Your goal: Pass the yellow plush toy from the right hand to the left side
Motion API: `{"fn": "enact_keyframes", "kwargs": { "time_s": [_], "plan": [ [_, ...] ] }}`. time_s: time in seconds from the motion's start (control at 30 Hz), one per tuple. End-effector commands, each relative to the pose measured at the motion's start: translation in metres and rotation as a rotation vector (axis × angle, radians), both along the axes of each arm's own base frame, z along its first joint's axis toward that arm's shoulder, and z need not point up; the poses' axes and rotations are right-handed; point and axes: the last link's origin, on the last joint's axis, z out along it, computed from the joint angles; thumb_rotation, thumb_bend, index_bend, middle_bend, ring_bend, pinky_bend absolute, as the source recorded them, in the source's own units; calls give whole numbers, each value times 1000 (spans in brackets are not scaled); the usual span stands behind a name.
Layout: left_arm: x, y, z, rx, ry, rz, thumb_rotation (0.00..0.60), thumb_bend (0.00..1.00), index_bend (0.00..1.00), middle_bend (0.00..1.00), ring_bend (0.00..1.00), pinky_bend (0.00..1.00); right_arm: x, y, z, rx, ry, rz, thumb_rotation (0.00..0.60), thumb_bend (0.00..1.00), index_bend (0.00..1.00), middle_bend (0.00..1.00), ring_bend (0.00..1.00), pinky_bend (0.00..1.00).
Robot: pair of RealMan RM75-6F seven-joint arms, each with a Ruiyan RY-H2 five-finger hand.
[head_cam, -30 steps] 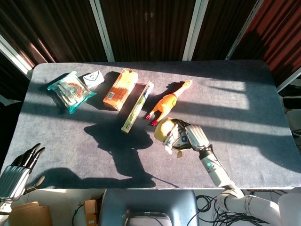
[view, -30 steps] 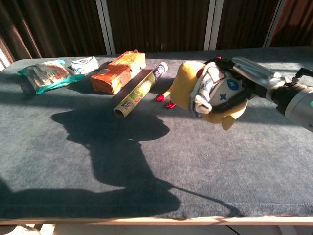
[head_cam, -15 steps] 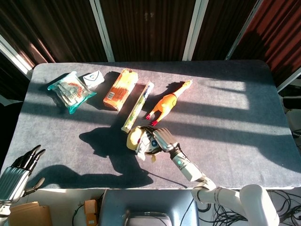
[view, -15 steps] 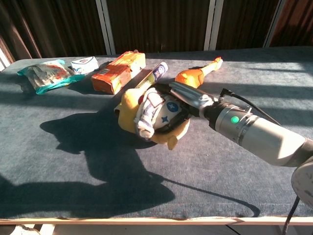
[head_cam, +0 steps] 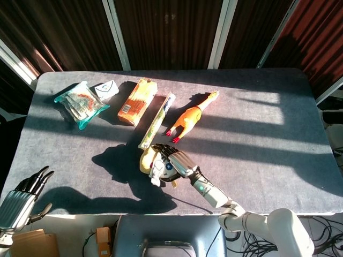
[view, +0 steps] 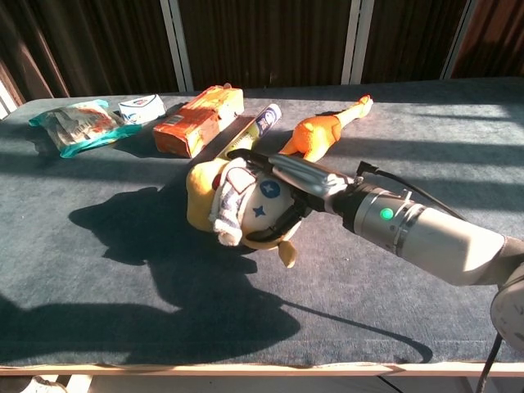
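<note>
While the right hand (view: 274, 190) grips the yellow plush toy (view: 225, 205) low over the table (view: 98, 270), toy bulging out past the fingers (view: 282, 168), a loose wrap risks an early drop. Left hand (head_cam: 21, 194) waits well apart, empty, fingers apart, so handover reach looks marginal.

One plush toy (head_cam: 151, 160), two hands (head_cam: 172, 161)

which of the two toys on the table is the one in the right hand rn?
The yellow plush toy, held by the right hand near the table's front middle. The orange rubber chicken lies untouched further back, beside the long foil-wrap box.
</note>
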Motion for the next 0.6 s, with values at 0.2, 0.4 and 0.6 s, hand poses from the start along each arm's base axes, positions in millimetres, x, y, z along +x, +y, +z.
{"fn": "enact_keyframes", "kwargs": {
  "time_s": [0.2,0.4,0.6],
  "plan": [
    [1,0,-4,-12,14,0,600,292,85,0,131,264,-2,9,41,-1,-77,36,600,91,0,0,0,0],
    [0,0,-5,-13,20,1,600,291,85,0,131,264,-10,13,62,-8,-85,40,600,75,0,0,0,0],
    [-1,6,-11,-24,39,9,600,292,85,0,131,264,-89,54,171,-253,138,101,600,71,0,0,0,0]
  ]
}}
